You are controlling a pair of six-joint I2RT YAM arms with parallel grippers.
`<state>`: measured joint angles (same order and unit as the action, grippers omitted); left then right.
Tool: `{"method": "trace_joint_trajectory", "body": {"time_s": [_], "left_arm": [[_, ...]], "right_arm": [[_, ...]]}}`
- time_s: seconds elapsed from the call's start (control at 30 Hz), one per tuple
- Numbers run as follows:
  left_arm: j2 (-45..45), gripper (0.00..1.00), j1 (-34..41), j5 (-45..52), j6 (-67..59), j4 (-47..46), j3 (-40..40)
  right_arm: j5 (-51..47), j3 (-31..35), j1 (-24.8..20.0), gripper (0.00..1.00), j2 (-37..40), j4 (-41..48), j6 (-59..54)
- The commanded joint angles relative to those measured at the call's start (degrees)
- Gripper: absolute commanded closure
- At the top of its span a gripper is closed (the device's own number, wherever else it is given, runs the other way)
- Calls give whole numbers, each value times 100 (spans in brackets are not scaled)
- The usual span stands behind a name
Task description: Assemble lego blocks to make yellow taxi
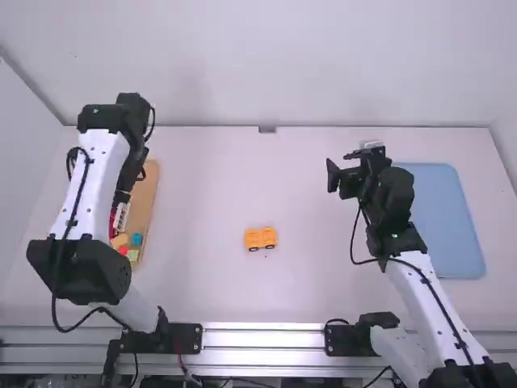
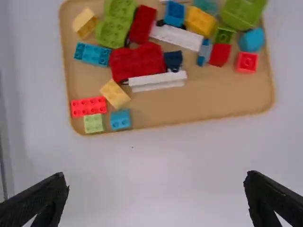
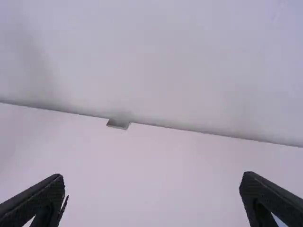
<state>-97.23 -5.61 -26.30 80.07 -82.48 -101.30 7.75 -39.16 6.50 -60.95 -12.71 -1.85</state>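
Crowding looks like our main worry: beyond the left gripper's (image 2: 157,182) fingertips, the wooden tray (image 2: 199,106) holds blocks packed so tightly that widely parted fingers, coming down, could land on a neighbour or drag it along. The yellow brick (image 2: 200,21), farther from that hand, sits against a white plate (image 2: 177,37), so we might lift both or knock the pick askew. The pale yellow block (image 2: 115,94), nearer the hand, lies slanted beside a blue brick (image 2: 120,119); unless we turn to match, it would probably twist as we close.

Our taxi, a small yellow-orange vehicle (image 1: 260,238) on dark wheels, stands on the table, right of the left hand and left of the right gripper (image 3: 152,182), nearer the bases than either. Pressing a part onto it without bracing could make it roll or seat the studs crooked. The right hand's fingers are spread too, with nothing between them, so we judge it could steady the body.

Right of that hand lies a blue mat (image 1: 448,218), off our path to the vehicle. Red bricks (image 2: 137,61) stand between the two yellow pieces, the likeliest snag.
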Motion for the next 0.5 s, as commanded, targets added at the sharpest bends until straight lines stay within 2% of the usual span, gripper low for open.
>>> {"method": "trace_joint_trajectory", "body": {"time_s": [0.0, 0.2, 0.47], "left_arm": [[50, 1, -317, 85, 157, -42, 155], [144, 1, -997, 170, -20, 223, 492], [247, 1, -2151, 813, -1980, 1086, 907]], "right_arm": [[-7, -229, -17, 2, -13, -13, -7], [-4, -229, -20, 2, -13, -52, -7], [-4, -229, -13, 2, -13, -50, -7]]}}
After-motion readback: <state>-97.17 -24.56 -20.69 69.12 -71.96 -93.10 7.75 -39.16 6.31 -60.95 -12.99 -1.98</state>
